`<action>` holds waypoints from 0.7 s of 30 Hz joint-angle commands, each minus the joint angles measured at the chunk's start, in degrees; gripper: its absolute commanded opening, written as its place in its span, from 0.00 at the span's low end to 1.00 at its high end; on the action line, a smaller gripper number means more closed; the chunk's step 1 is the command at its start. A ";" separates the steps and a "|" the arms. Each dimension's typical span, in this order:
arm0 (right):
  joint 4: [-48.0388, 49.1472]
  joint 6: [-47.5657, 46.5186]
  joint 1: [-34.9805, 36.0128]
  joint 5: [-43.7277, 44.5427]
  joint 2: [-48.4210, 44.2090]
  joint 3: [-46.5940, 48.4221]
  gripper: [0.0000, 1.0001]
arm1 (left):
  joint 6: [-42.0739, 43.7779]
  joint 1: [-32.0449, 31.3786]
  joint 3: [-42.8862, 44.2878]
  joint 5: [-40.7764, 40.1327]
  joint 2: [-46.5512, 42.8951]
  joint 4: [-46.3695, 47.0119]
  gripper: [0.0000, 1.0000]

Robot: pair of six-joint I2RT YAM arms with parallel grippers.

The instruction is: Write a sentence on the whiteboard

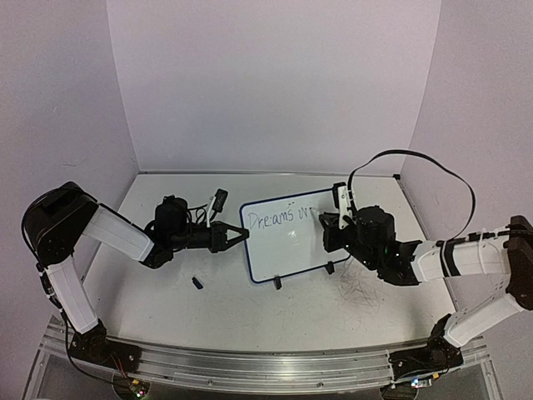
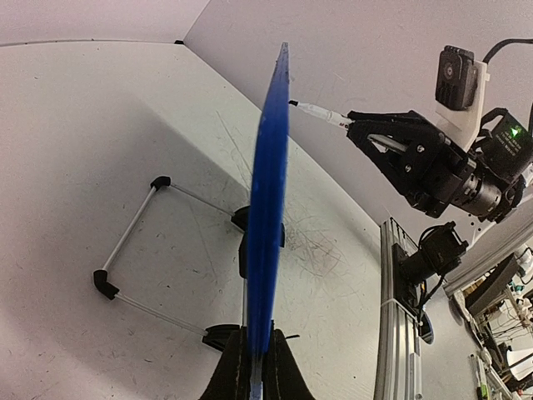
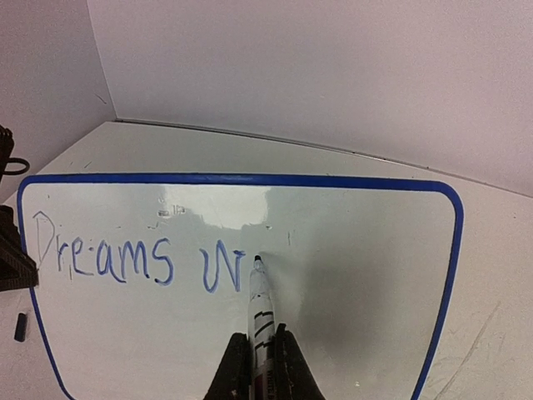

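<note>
The whiteboard point(image 1: 287, 246) stands tilted on its feet mid-table, white with a dark blue rim. My left gripper point(image 1: 241, 236) is shut on its left edge; in the left wrist view the rim point(image 2: 266, 208) runs edge-on up from between the fingers point(image 2: 283, 371). The sentence point(image 3: 125, 260) reads "Dreams w" in blue along the top of the board point(image 3: 358, 317). My right gripper point(image 3: 260, 371) is shut on a white marker point(image 3: 260, 308). The marker's tip rests at the board just right of the "w". The marker point(image 2: 321, 114) also shows from the left wrist.
A small dark marker cap point(image 1: 198, 283) lies on the table left of the board's front feet point(image 1: 277, 283). Grey scribbles point(image 1: 360, 292) mark the tabletop under the right arm. The board's wire stand point(image 2: 133, 250) juts out behind it. Walls close in on three sides.
</note>
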 commanded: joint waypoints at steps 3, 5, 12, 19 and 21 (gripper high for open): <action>2.30 0.01 -0.35 1.03 1.69 2.43 0.00 | 0.86 -0.66 1.17 0.19 -1.84 -1.33 0.00; 2.37 -0.02 -0.35 0.96 2.02 2.64 0.00 | 0.86 -0.66 1.17 0.24 -1.85 -1.37 0.00; 0.77 0.45 -0.34 0.55 1.33 1.78 0.00 | 1.03 -0.66 1.05 0.04 -1.94 -1.49 0.00; -0.52 1.43 -0.34 -0.62 0.73 0.57 0.00 | 1.03 -0.76 1.20 0.03 -1.91 -1.62 0.00; -0.85 1.57 -0.38 -0.87 0.37 0.15 0.00 | 1.03 -0.74 1.19 -0.07 -2.03 -1.70 0.00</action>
